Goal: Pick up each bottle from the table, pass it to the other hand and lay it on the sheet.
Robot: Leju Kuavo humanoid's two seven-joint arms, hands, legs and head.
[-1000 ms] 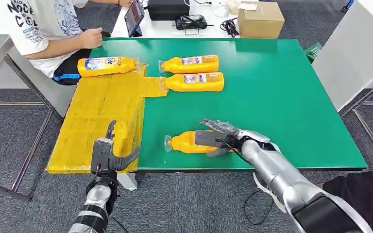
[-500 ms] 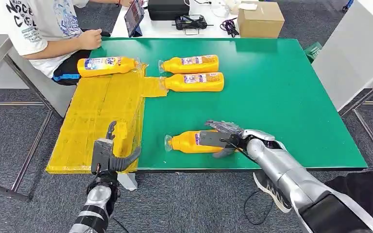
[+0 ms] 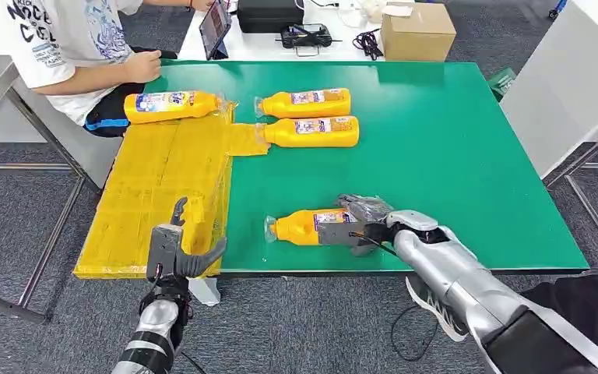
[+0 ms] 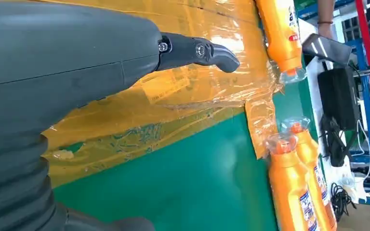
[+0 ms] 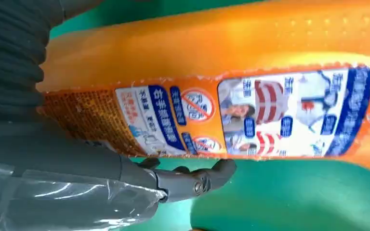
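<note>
An orange bottle (image 3: 304,227) lies on its side on the green table (image 3: 452,156) near the front edge, its cap toward the yellow sheet (image 3: 163,175). My right hand (image 3: 358,222) is open around its base end, fingers over the top and thumb on the near side. Up close, a finger (image 5: 197,180) lies along the labelled bottle (image 5: 270,72). My left hand (image 3: 173,248) stands open and empty at the sheet's front edge, over the sheet (image 4: 188,86). One bottle (image 3: 173,105) lies on the sheet's far end. Two more bottles (image 3: 304,103) (image 3: 311,131) lie side by side on the table.
A person (image 3: 78,47) sits at the far left corner, a hand resting by the table edge. Behind the table are a cardboard box (image 3: 416,31), a tablet (image 3: 216,23) and black devices (image 3: 304,35). A white panel (image 3: 568,78) stands to the right.
My right hand has drawn back toward the bottle's base and has come down around it, still open. The bottle has not left the table. The left hand has stayed put.
</note>
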